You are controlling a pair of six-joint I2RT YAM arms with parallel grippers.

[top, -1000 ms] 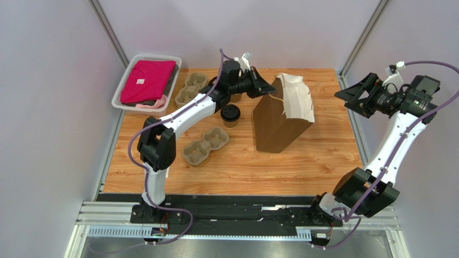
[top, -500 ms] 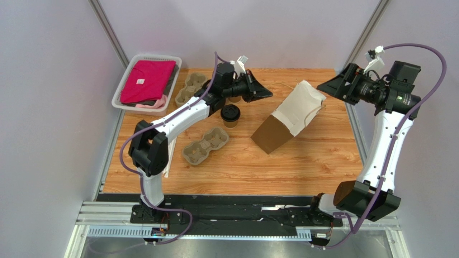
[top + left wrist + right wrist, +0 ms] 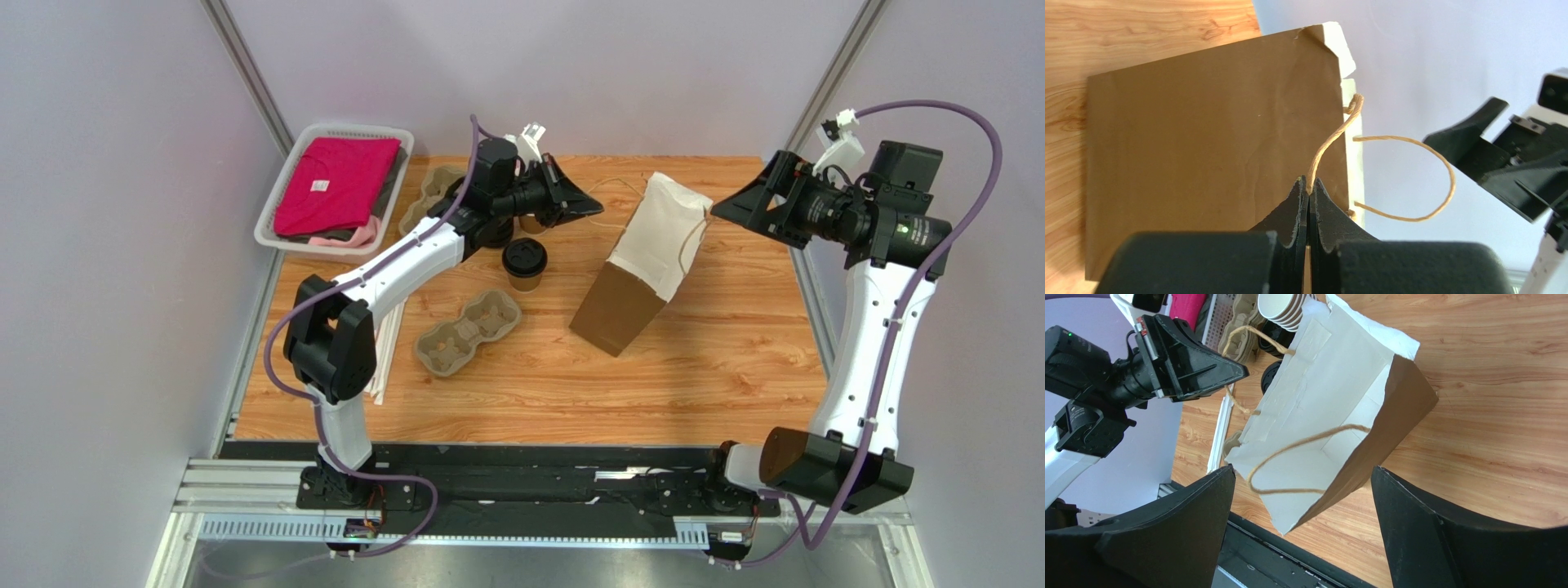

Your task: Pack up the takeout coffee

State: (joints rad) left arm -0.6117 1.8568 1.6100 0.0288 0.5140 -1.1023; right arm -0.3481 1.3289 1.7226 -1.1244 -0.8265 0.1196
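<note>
The coffee (image 3: 525,260) stands lidded on the table (image 3: 736,355), just left of the bag (image 3: 632,288) and not touching it. The bag leans tilted, its white-lined mouth turned towards the right arm. The left hand (image 3: 1308,195) is clenched on one twine handle (image 3: 1324,147). The right hand (image 3: 1303,470) hangs released, fingers wide, near the bag's mouth. A carrier (image 3: 466,331) lies just in front of the coffee.

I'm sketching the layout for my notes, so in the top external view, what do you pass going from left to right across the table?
white basket → takeout coffee → paper bag → right gripper
</note>
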